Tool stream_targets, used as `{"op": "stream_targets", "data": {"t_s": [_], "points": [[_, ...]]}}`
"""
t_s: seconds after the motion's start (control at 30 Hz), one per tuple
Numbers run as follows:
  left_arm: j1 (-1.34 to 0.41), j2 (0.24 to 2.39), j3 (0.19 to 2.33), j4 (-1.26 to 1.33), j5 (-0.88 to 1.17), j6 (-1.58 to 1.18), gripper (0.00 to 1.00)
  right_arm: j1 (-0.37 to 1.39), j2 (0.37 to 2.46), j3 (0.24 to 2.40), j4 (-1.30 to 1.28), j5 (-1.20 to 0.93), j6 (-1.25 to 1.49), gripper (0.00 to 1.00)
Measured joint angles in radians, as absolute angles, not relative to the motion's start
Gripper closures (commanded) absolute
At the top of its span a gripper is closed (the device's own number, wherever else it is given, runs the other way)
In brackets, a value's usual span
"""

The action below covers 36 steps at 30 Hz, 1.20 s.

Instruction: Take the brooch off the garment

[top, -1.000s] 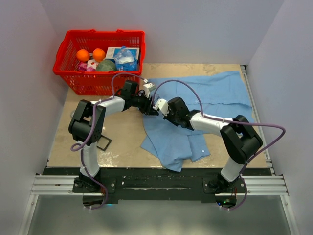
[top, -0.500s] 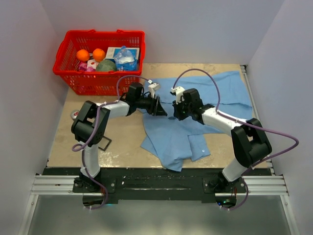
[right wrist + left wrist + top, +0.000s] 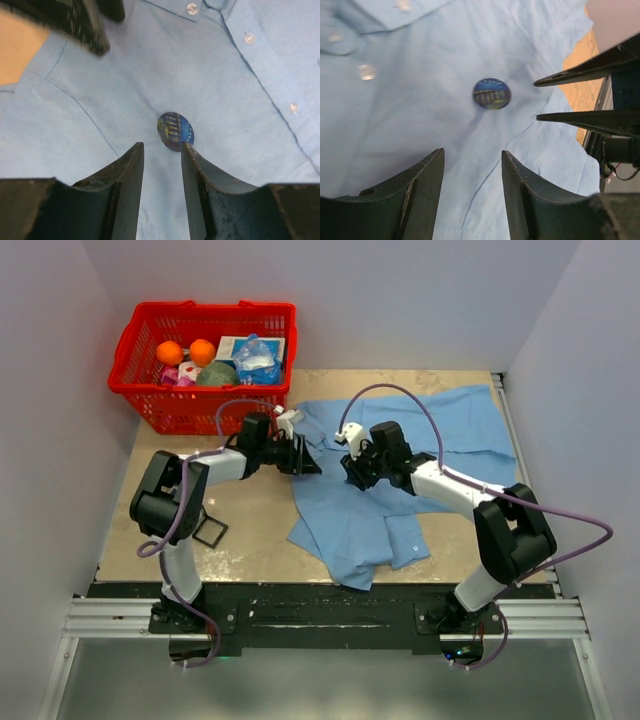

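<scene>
Desk (image 3: 250, 520) under a blue shirt (image 3: 440, 430), dark brooch (image 3: 491, 93) on it.
Jaws apart and empty: left gripper (image 3: 472, 152), right gripper (image 3: 161, 146).

My left arm (image 3: 215, 465) and right arm (image 3: 452, 490) stretch in from the near edge, elbows bent outward, wrists turned toward each other at mid-scene. My left gripper (image 3: 312, 468) points right, jaws parted and empty. My right gripper (image 3: 349, 475) points left and down, jaws a narrow gap apart, gripping nothing. The fingertips face each other, near but apart.
</scene>
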<state>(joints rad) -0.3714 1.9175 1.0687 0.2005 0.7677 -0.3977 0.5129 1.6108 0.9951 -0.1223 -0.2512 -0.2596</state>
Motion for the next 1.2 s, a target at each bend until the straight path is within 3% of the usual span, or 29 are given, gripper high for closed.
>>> {"op": "stream_targets", "data": {"t_s": [0.5,0.8,1.2], "points": [[-0.302,1.89,1.079,0.109,0.727,-0.355,0.47,0.562,1.734,1.137,-0.286,-0.221,-0.712,0.62],[-0.3,1.89,1.079,0.11,0.728,-0.356,0.47,0.58,1.773,1.158,-0.348,-0.218,-0.781,0.64],[-0.3,1.89,1.079,0.11,0.728,-0.357,0.47,0.604,1.841,1.185,-0.327,-0.094,-0.775,0.82]]}}
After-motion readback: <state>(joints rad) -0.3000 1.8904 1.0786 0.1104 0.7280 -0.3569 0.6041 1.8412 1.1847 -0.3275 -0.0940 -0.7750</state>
